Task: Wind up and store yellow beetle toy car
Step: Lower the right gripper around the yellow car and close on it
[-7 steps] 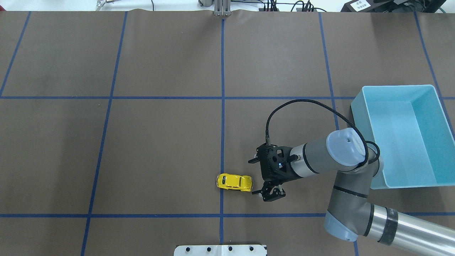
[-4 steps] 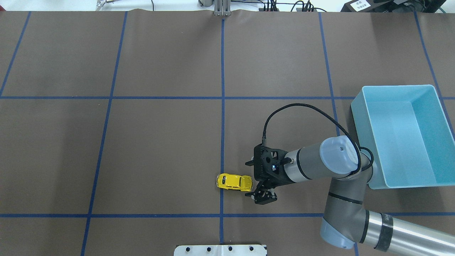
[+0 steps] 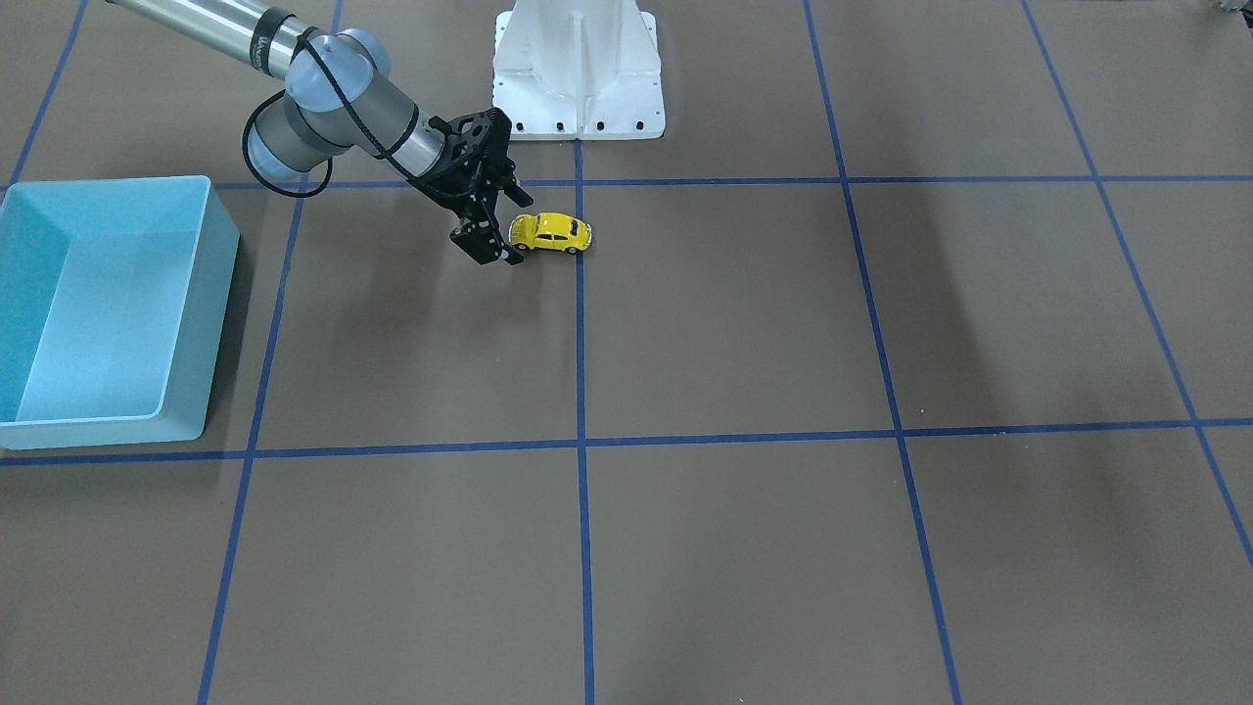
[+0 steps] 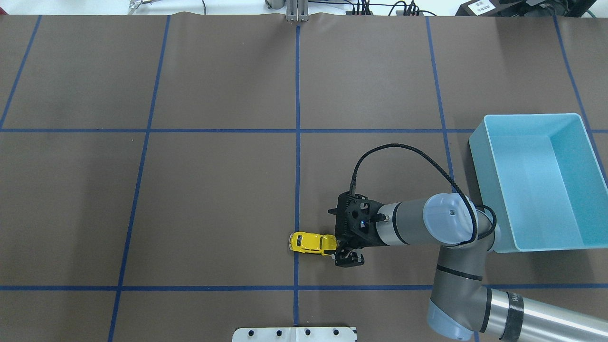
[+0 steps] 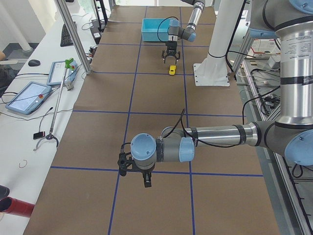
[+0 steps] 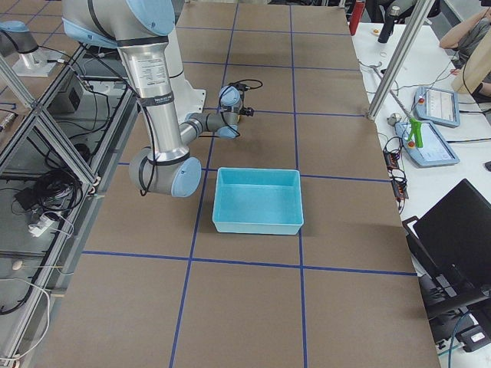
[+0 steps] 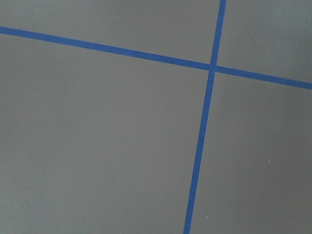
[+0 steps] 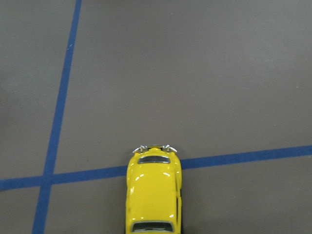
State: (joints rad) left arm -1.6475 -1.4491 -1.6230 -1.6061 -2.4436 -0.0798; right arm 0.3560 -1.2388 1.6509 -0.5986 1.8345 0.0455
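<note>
1. Just ahead of the right pincer (image 4: pixel 337 237), whose jaws stand apart, the yellow beetle toy car (image 4: pixel 311 242) sits on the table (image 4: pixel 213 190).
2. The pincer has closed in on the car's end since a second ago, so a grasp for winding looks imminent.
3. The left pincer (image 5: pixel 134 172) is apart.

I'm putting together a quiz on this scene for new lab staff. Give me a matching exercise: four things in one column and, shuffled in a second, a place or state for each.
Things:
1. toy car
2. bin
3. right gripper
4. left gripper

Place or state:
A. empty
B. open, at the car's end
C. lying across a blue tape line
D. far from the car

Pairs: 1-C, 2-A, 3-B, 4-D
</note>
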